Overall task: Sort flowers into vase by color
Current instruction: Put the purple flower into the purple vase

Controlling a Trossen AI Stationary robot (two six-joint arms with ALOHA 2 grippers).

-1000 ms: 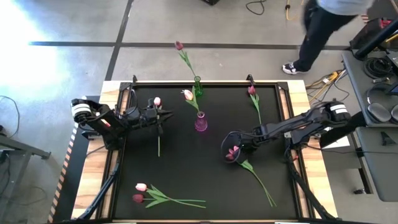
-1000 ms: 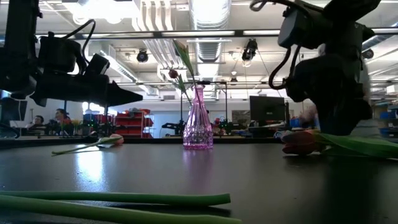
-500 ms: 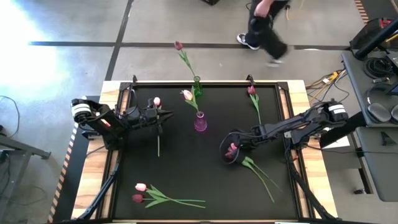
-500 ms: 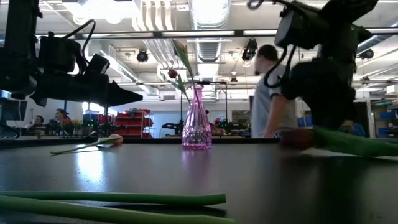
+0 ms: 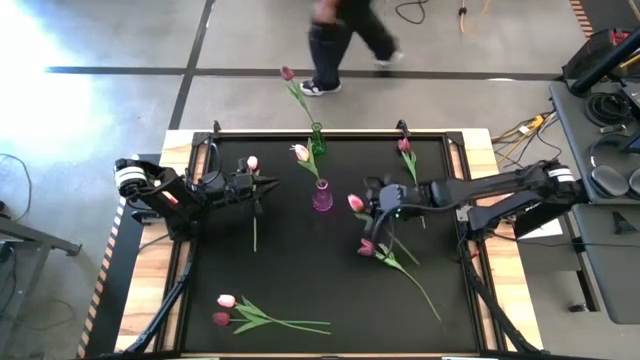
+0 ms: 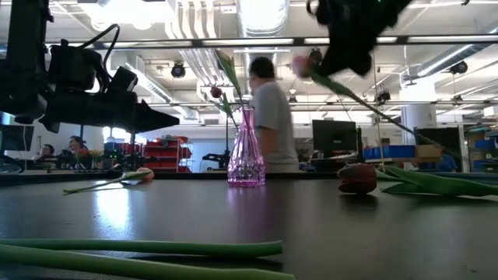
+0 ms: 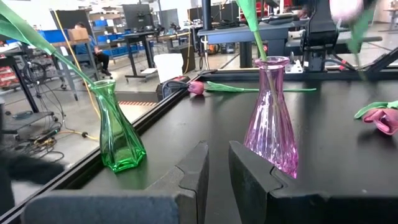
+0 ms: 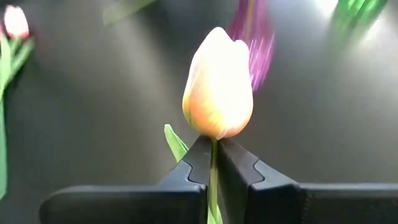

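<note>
My right gripper (image 5: 368,205) (image 8: 213,155) is shut on a pale pink tulip (image 5: 355,203) (image 6: 299,64), high above the table, right of the pink vase (image 5: 322,197) (image 7: 272,118). That vase holds one pale tulip (image 5: 302,152). The green vase (image 5: 317,140) (image 7: 118,134) holds a dark red one (image 5: 288,73). A dark red tulip (image 5: 367,247) (image 6: 358,177) lies flat below my right gripper. My left gripper (image 5: 262,185) (image 7: 217,171) waits at the left, open by a narrow gap, above a pale tulip (image 5: 252,162) lying on the table. My right gripper pinches the pale tulip's stem just below the head (image 8: 213,163) between its two fingers. The fingers come from the table's right, slanting down. The head stands out past the fingertips. The stem (image 6: 373,109) trails down toward the right, clear of the table.
Another dark pink tulip (image 5: 405,146) lies at the far right. A pale tulip (image 5: 227,300) and a dark red one (image 5: 222,319) lie near the front left with crossed stems. A person (image 5: 340,40) (image 6: 272,117) walks past beyond the far edge.
My right gripper has taken hold of the pale tulip, risen well above the table and gone toward the pink vase, rolling its wrist. The pale tulip is lifted clear; the dark red one stays on the table. The person has walked leftward behind the table.
</note>
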